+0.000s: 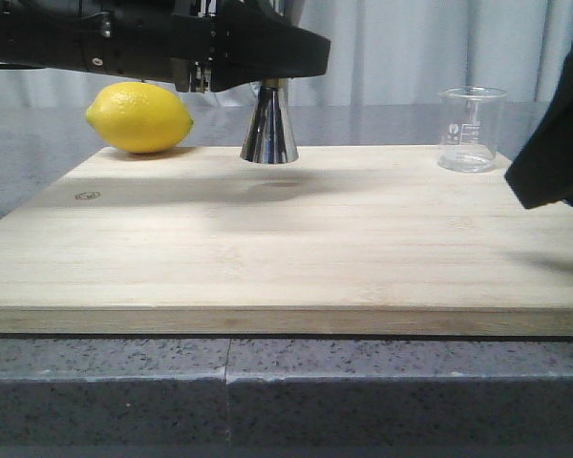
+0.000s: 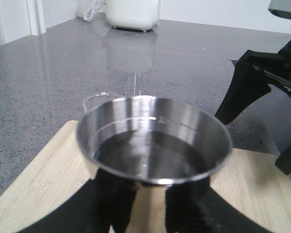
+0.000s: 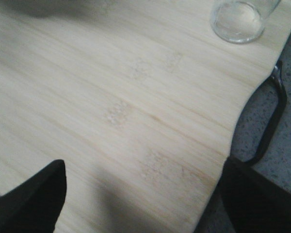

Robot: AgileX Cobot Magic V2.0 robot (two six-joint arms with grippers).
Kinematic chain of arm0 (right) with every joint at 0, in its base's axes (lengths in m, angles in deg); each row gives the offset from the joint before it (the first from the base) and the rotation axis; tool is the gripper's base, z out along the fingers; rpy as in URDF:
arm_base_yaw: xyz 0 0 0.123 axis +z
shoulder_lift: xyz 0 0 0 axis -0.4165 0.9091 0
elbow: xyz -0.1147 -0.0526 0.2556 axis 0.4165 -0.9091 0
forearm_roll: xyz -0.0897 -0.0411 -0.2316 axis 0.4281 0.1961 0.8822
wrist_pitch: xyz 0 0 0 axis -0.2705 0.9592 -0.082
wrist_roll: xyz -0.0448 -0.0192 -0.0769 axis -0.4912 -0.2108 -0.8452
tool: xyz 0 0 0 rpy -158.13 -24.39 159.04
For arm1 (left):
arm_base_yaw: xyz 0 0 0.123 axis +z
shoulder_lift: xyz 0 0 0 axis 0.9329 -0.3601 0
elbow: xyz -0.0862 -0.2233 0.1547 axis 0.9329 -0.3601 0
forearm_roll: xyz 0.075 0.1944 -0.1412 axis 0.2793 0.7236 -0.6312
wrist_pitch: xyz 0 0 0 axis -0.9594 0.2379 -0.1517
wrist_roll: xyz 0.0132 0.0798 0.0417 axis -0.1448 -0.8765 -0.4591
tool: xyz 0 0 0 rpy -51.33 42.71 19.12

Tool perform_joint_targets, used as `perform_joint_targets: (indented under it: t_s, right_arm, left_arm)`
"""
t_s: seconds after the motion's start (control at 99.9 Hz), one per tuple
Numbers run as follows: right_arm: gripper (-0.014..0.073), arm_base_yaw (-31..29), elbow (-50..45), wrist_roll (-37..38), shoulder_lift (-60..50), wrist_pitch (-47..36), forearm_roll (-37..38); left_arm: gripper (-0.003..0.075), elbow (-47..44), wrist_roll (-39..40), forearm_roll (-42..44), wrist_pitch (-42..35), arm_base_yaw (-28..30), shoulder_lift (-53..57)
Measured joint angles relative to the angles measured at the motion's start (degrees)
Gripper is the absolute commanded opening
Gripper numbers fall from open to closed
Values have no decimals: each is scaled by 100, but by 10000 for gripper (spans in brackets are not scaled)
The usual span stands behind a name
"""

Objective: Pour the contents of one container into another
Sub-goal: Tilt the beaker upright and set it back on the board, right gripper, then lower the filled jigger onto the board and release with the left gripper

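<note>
The steel jigger [image 1: 269, 134] is held just above the wooden board [image 1: 286, 248] at the back centre, its upper cup hidden behind my left gripper [image 1: 267, 81]. In the left wrist view the jigger [image 2: 154, 145] shows bare steel inside, and the left gripper [image 2: 150, 199] is shut on its waist with black fingers [image 2: 111, 204] on both sides. The clear glass beaker [image 1: 471, 129] stands upright at the board's back right, looking nearly empty; only its rim [image 2: 94, 99] shows past the jigger. My right gripper [image 3: 143, 194] hovers open over the board, short of the beaker [image 3: 237, 19], with nothing in it.
A yellow lemon [image 1: 138, 116] lies at the board's back left corner. The board sits on a grey speckled counter [image 1: 286, 391]. A black curved loop [image 3: 276, 107] lies on the counter by the board's edge. A white appliance [image 2: 133, 12] stands far off.
</note>
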Motion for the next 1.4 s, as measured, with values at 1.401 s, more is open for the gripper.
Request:
perform_joint_targets:
  t_s: [1.401]
  right_arm:
    - [585, 0, 68, 0, -446, 539, 458]
  left_arm:
    - [238, 27, -253, -24, 0, 198, -540]
